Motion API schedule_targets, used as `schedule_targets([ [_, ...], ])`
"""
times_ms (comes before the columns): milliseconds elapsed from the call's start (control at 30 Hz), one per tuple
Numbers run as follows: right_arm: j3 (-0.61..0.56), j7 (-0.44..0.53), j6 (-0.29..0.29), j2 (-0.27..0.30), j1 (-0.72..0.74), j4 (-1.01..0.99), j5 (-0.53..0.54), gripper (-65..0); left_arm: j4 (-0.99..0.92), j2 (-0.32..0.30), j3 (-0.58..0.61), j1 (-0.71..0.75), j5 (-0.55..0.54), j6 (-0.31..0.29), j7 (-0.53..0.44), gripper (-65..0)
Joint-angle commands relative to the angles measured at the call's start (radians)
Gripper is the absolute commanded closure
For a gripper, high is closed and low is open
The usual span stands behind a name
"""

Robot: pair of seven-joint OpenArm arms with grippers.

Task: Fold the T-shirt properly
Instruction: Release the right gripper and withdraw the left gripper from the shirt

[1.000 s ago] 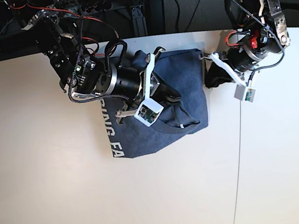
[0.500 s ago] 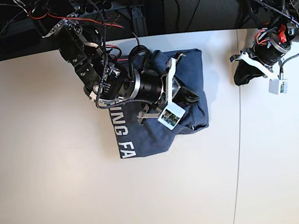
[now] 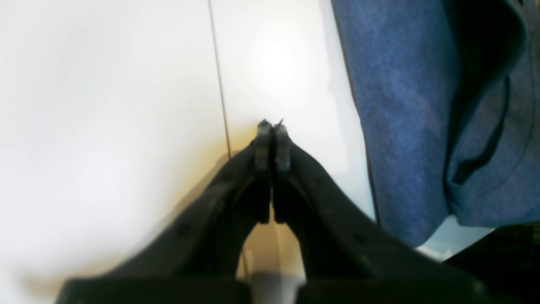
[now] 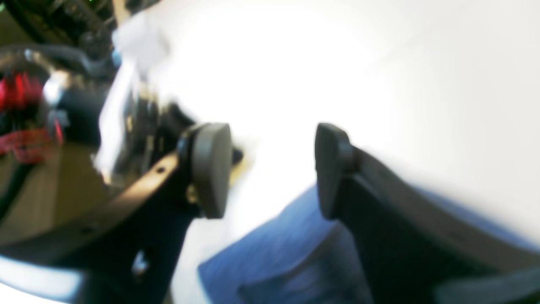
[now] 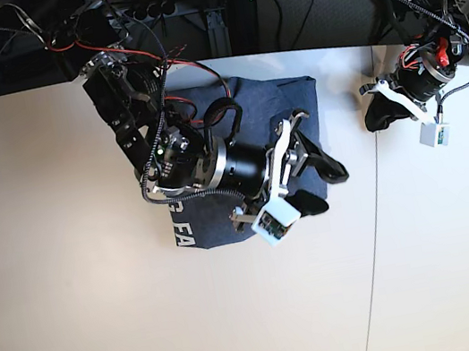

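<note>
T-shirt: the T-shirt (image 5: 295, 106) lies folded into a compact blue-grey block on the white table (image 5: 72, 286), toward the far edge, and much of it is hidden under my right arm in the base view. A strip of white lettering (image 5: 183, 233) shows at its near left corner.

Right claw: my right gripper (image 5: 321, 178) hangs over the shirt's right edge with its two fingers spread well apart. In the right wrist view the rounded pads (image 4: 211, 169) stand wide of each other with only bright table between them, and blue cloth (image 4: 278, 257) lies below them. I hold nothing here.

Left claw: my left gripper (image 3: 272, 126) is off to the side of the shirt, over bare table by the thin seam (image 3: 219, 84) that runs across the tabletop. Its two fingertips are pressed together with nothing between them. In the base view it sits well apart from the shirt, near the table's far right edge (image 5: 379, 118).

Shirt seen from my left wrist: the garment's edge (image 3: 400, 126) fills the right of that view, with a dark fold opening (image 3: 481, 156) in it; my fingers do not touch it.

Contact: the right wrist view is badly blurred, but my right fingers do not rest on the cloth; they hang well above it.
</note>
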Motion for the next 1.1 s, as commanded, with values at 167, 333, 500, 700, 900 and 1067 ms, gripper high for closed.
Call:
schedule_targets([
  [167, 0.192, -0.117, 0.075, 0.002, 0.057, 0.067, 0.019, 0.0, 0.016, -0.010, -0.003, -0.004, -0.020, -0.046, 0.001, 0.0],
  [333, 0.270, -0.167, 0.075, 0.054, 0.017, 0.049, 0.130, 0.0, 0.016, -0.018, -0.003, 0.010, -0.021, -0.046, 0.000, 0.0],
  [500, 0.193, -0.087, 0.076, 0.058, 0.016, -0.103, 0.053, 0.0, 0.016, -0.026, -0.003, 0.009, -0.043, -0.046, -0.001, 0.0],
  [700, 0.143, -0.035, 0.075, 0.058, 0.094, -0.311, -0.059, 0.0, 0.016, -0.025, -0.003, 0.009, -0.043, -0.046, 0.000, 0.0],
  [900, 0.141, -0.031, 0.075, 0.058, 0.141, -0.451, -0.034, 0.0, 0.016, -0.026, -0.003, 0.009, -0.043, -0.046, -0.001, 0.0],
  [1067, 0.141, -0.048, 0.076, 0.058, 0.142, -0.380, 0.082, 0.0, 0.016, -0.026, -0.003, 0.010, -0.042, -0.046, 0.000, 0.0],
])
